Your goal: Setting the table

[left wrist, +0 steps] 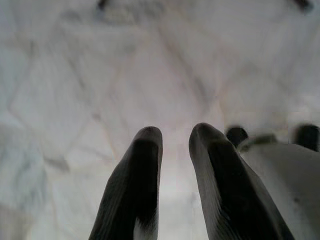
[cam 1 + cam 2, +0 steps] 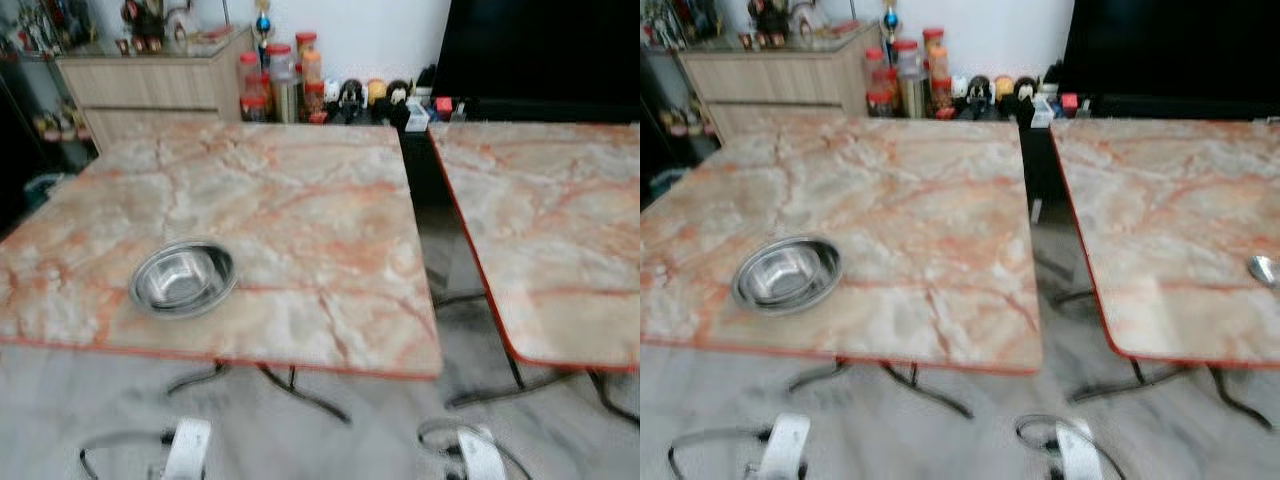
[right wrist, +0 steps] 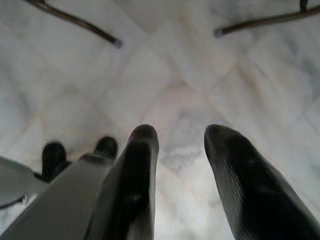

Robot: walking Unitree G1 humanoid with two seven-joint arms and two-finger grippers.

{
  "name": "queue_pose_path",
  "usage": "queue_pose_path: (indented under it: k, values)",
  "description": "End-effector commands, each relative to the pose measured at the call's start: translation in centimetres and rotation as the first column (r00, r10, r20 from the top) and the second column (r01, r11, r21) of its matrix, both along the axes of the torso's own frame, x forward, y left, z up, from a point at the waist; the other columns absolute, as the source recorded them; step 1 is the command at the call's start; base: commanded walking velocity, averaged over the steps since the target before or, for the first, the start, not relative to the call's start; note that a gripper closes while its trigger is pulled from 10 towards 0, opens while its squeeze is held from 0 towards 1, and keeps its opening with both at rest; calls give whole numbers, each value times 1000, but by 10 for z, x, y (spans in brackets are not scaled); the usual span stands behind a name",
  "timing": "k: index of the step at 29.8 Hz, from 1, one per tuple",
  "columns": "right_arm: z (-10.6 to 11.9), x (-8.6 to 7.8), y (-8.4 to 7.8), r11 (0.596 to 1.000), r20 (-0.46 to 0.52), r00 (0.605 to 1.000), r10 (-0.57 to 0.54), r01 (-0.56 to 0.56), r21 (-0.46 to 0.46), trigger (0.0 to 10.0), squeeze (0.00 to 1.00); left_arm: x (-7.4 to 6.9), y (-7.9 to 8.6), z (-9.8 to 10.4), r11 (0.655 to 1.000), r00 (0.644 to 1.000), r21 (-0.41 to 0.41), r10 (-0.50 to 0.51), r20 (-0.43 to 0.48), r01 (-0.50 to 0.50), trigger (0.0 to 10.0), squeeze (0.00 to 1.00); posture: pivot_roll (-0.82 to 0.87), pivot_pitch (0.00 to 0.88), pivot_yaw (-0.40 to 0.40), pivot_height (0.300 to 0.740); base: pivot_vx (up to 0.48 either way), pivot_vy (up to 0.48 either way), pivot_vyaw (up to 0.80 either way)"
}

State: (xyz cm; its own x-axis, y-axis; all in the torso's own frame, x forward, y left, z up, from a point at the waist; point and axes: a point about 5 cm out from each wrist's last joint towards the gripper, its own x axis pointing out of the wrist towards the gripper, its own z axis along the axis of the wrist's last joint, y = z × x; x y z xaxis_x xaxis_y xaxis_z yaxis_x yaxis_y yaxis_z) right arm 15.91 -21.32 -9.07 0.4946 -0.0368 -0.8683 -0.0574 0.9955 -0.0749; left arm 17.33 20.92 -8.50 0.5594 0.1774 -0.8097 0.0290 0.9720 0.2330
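Note:
A steel bowl (image 2: 183, 277) with a smaller one inside it sits on the left marble table (image 2: 300, 200), close to its front edge. A shiny spoon (image 2: 1263, 268) lies on the right marble table (image 2: 1170, 220) at the picture's right border. Both white arms hang low in front of the tables, over the floor. In the left wrist view my left gripper (image 1: 175, 132) points at pale floor tiles, its fingers a little apart with nothing between them. My right gripper (image 3: 182, 132) also hangs above the floor, open and empty, with a wider gap.
A narrow gap (image 2: 430, 200) separates the two tables. Behind them stand a wooden cabinet (image 2: 150, 85), several red-lidded jars (image 2: 280, 80) and a large dark screen (image 2: 540, 50). Thin metal table legs (image 3: 80, 22) spread over the marble floor.

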Motion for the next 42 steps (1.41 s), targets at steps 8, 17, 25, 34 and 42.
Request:
queue_pose_path:
  k: [8, 17, 25, 34, 42]
  values:
    - [3, 4, -5, 1000, 12, 1000, 3, -2, -16, 10000, 0, 0, -5, -1, 1000, 1000, -4, -15, -13, 15, 10000, 0, 23, 0, -1, 740, 0, -362, 0]
    - [2, 3, -5, 1000, 7, 1000, 6, -6, -21, 10000, 0, -8, 1, -4, 1000, 999, -1, -10, -38, 10, 10000, 0, 25, 0, 1, 740, 0, -358, 0]
    - [2, 2, -5, 1000, 11, 1000, -5, 5, -16, 10000, 0, -13, -2, -6, 1000, 999, -5, -12, -52, 11, 10000, 0, 23, 0, 2, 740, 0, -356, 0]
    - [2, 1, -5, 1000, 11, 1000, -3, 4, -14, 10000, 0, -14, -2, -7, 1000, 998, -7, -12, -60, 11, 10000, 0, 24, 0, 2, 740, 0, -152, 0]
    - [1, 0, -4, 1000, 9, 1000, -5, 5, -11, 10000, 0, -14, -1, -7, 1000, 999, -29, 7, -48, -8, 10000, 0, 23, 0, 6, 740, 0, 0, 0]
